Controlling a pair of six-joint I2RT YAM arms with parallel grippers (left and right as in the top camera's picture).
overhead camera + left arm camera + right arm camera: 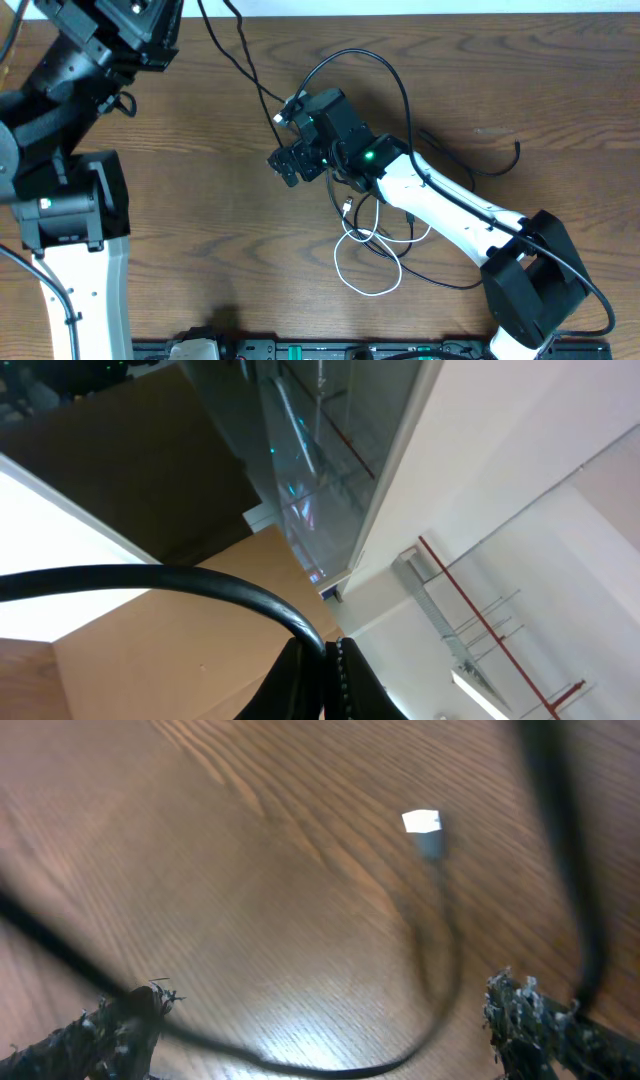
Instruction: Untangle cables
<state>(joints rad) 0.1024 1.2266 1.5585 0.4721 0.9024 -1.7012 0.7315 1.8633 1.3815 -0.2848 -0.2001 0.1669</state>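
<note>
- Cables point(372, 238) lie knotted mid-desk point(200, 200).
- Right tool point(325, 1015), spread apart, straddles a black cord point(445, 950); next, probably clamp and pull clear.
- Left tool point(130, 25): shut, high above the desk.

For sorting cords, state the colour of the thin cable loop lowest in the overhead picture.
White: the thin cable loop shows best in the overhead view.

Blurred black cable point(452, 960), its plug point(425, 828) perhaps USB; right fingers point(120, 1025) edge-cropped.
</note>
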